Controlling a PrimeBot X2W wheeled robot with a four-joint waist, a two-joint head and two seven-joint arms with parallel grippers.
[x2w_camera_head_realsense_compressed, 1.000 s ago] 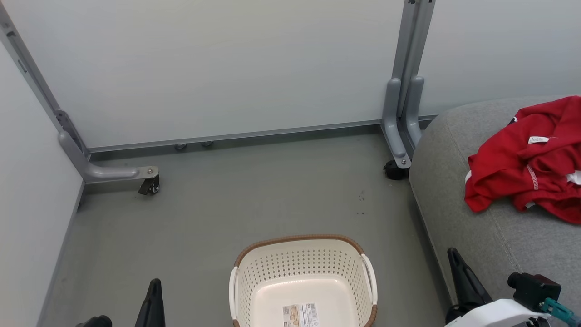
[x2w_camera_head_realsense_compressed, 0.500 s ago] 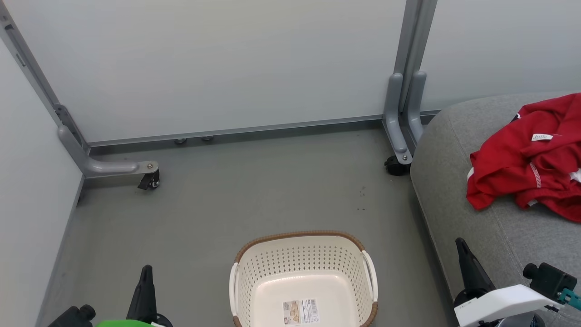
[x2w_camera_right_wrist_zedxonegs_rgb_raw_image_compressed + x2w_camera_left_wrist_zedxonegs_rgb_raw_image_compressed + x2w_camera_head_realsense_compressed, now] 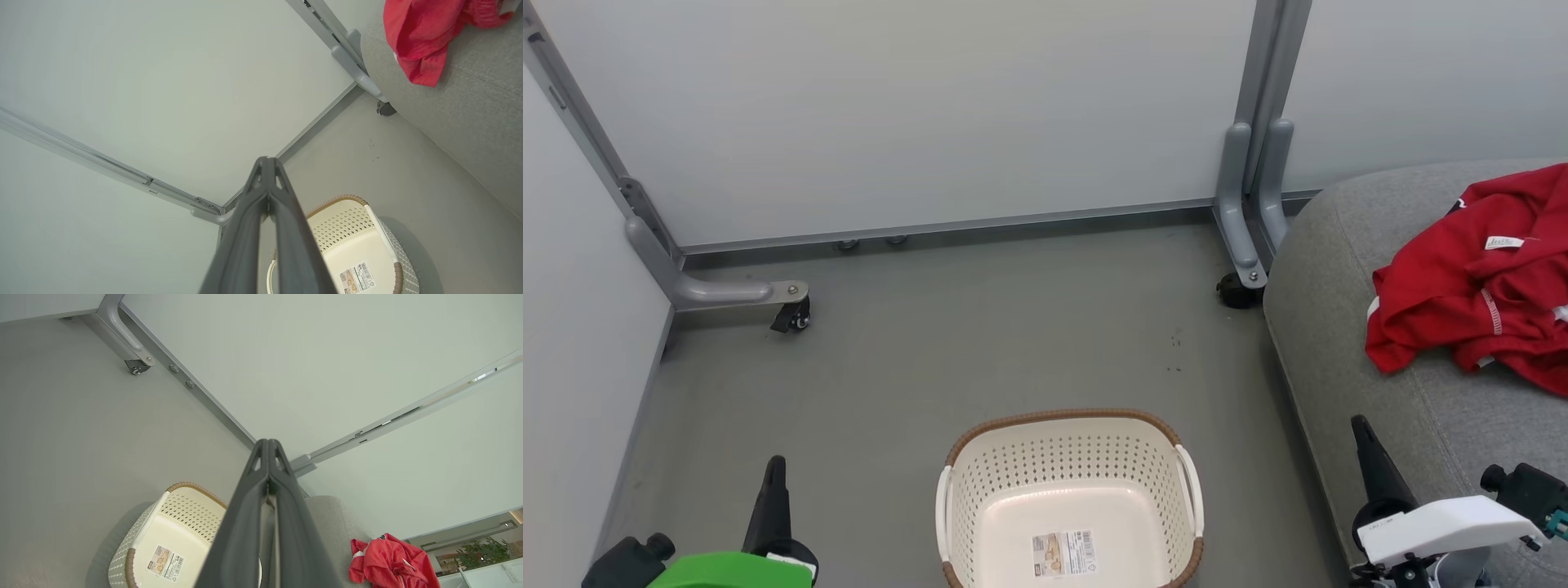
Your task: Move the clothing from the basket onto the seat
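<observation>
My left end effector [image 3: 774, 478] and right end effector [image 3: 1365, 441] rest closed and empty: the basket [image 3: 1062, 418] is bare, the clothing [image 3: 1462, 302] on the seat [image 3: 1339, 327].

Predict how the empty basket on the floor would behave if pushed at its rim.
Probably slides rather than tips: the basket sits low and wide on the smooth floor. Likely light, with perforated walls and only a sticker inside. Should hold its shape, looking like rigid moulded plastic.
</observation>
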